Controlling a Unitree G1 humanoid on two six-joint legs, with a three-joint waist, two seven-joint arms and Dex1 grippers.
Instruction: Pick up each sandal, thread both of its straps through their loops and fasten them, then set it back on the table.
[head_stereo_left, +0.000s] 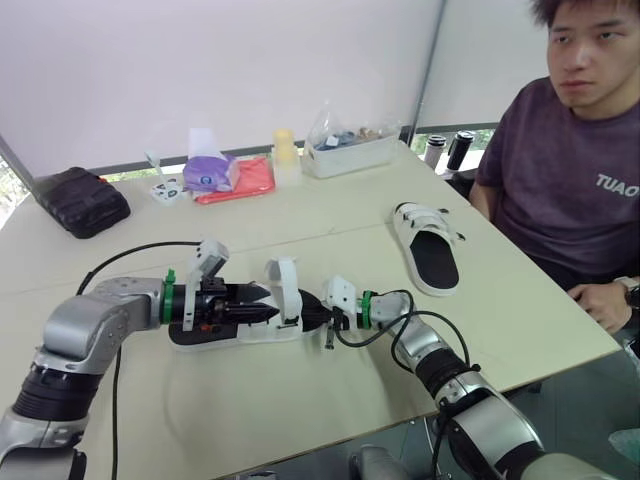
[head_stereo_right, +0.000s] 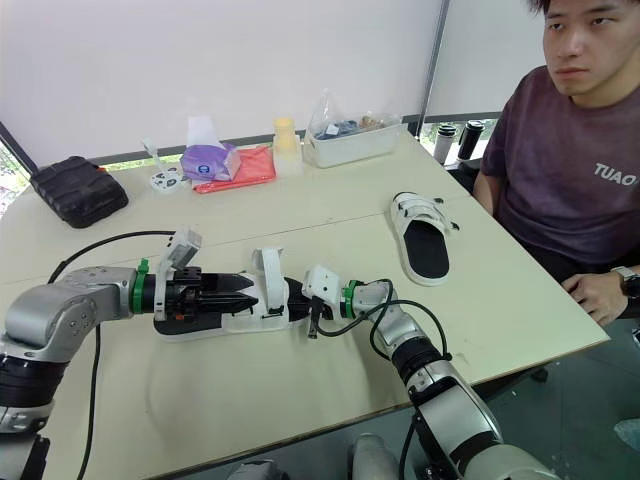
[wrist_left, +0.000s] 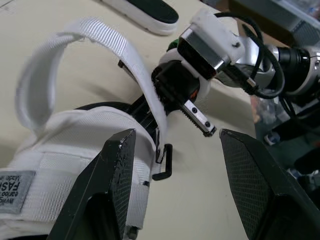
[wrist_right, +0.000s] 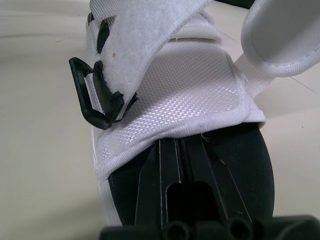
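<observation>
At the near edge of the pale, smooth bench (head_stereo_left: 250, 415) we see a white sandal (head_stereo_left: 250, 333) lying on its sole between the two arms. Its footbed is matte black and its upper is a white woven fabric with a fine ribbed grain. One webbing strap (head_stereo_left: 283, 280) stands up from it in a loose arch, unfastened. A thin black plastic loop (wrist_right: 85, 102) hangs at the upper's edge, beside the fuzzy end of another strap.

The left claw (head_stereo_left: 258, 308) reaches in from the heel side with its broad, cross-hatched fingers (wrist_left: 117, 170) spread apart, one of them against the white upper. The right claw (wrist_right: 175, 147) comes from the opposite end. Its slim black fingers are pressed together and lie on the footbed, with their tips at the hem of the upper.

Farther back and to the right, the second sandal (head_stereo_left: 428, 250) lies flat on its sole, well apart from the first, with white straps across its black footbed. A person in a dark purple T-shirt (head_stereo_left: 570, 170) sits at that end of the bench.

Along the far edge we make out a quilted black pouch (head_stereo_left: 82, 200), a purple tissue pack (head_stereo_left: 210, 172), a red packet (head_stereo_left: 248, 180), a pale bottle (head_stereo_left: 287, 155) and a clear plastic tub (head_stereo_left: 350, 148).
</observation>
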